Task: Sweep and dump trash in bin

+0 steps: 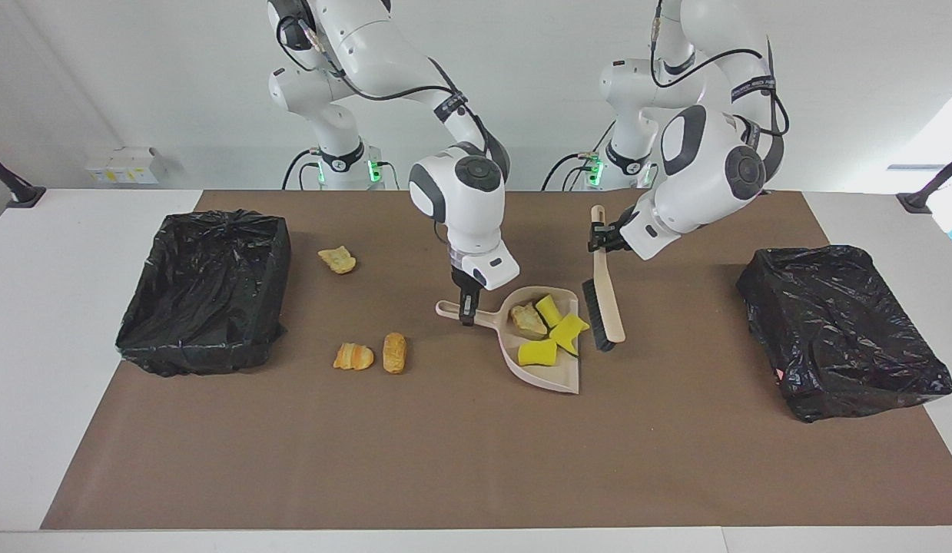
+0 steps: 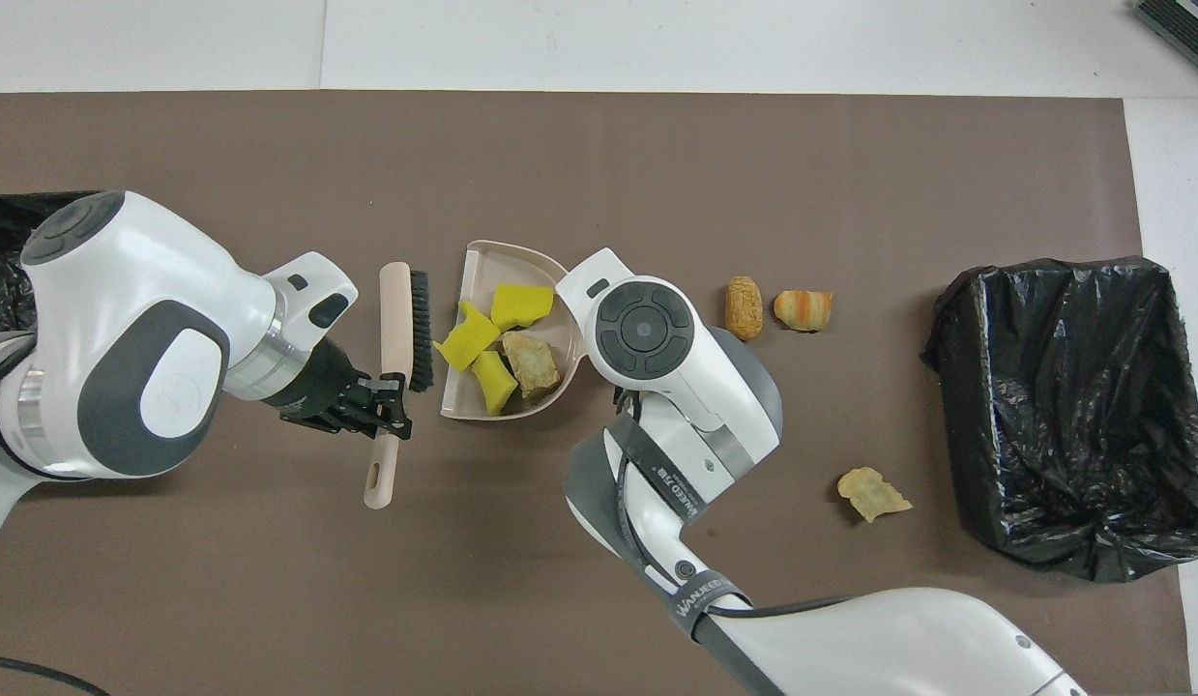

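Four scraps sit in the dustpan: three yellow sponge pieces and one beige foam chunk. Three more lie loose toward the right arm's end: two bread-like lumps and another chunk. Two black-lined bins flank the open brown desk. The right end effector clamps the dustpan handle; the left end effector clamps the brush just beside the pan.

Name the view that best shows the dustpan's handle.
The facing view: the dustpan's handle shows whole, with the right gripper shut on it. In the overhead view the right arm's wrist covers the handle; only the pan shows.
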Action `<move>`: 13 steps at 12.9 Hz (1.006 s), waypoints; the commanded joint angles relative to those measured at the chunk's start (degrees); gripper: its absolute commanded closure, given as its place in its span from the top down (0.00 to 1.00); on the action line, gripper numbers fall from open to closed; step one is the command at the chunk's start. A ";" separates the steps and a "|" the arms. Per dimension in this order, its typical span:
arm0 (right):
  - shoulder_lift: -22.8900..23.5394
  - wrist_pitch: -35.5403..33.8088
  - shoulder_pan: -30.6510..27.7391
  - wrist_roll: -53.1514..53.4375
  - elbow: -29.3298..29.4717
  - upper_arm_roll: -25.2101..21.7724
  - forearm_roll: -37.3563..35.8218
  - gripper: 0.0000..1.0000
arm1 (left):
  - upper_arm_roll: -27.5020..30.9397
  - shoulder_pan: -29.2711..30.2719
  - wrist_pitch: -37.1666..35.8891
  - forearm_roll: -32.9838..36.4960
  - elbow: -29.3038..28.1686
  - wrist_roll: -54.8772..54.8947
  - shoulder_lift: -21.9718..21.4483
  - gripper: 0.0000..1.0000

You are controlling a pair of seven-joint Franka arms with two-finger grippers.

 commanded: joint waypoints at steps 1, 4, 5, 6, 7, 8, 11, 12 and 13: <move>0.49 1.75 -1.25 -0.11 -0.19 0.58 0.70 0.00 | 0.13 1.60 -1.88 -1.26 1.66 -3.12 -1.69 0.00; -2.49 -2.36 -3.35 -1.43 0.25 0.58 0.70 0.00 | -0.49 2.85 -5.48 5.47 7.01 -2.69 -3.88 0.00; -3.89 -4.30 -4.15 -2.22 0.51 0.58 0.70 0.00 | -0.57 2.76 -8.36 9.51 10.26 -2.34 -3.45 0.00; -5.39 -5.80 -5.98 -4.05 0.51 0.58 0.79 0.00 | -0.58 2.41 -11.78 12.17 12.38 -0.33 -2.92 0.00; -6.71 -7.20 -7.57 -6.07 0.60 0.58 1.23 0.00 | -0.66 2.15 -13.21 13.32 12.57 2.12 -3.09 0.00; -7.68 -8.35 -9.23 -9.14 0.86 0.58 2.89 0.00 | -0.84 1.97 -13.83 13.42 11.01 2.32 -3.97 0.00; -8.91 -14.31 -15.65 -18.71 4.10 0.58 6.06 0.00 | -1.02 -0.57 -11.92 13.16 4.25 1.80 -7.83 0.00; -9.00 -17.38 -17.41 -21.62 5.86 0.58 6.07 0.00 | -1.02 -3.45 -10.25 13.07 2.05 0.32 -8.71 0.00; -9.70 -20.63 -19.43 -24.78 7.01 0.58 6.07 0.00 | -1.02 -6.09 -7.10 12.90 -0.15 -4.13 -9.33 0.00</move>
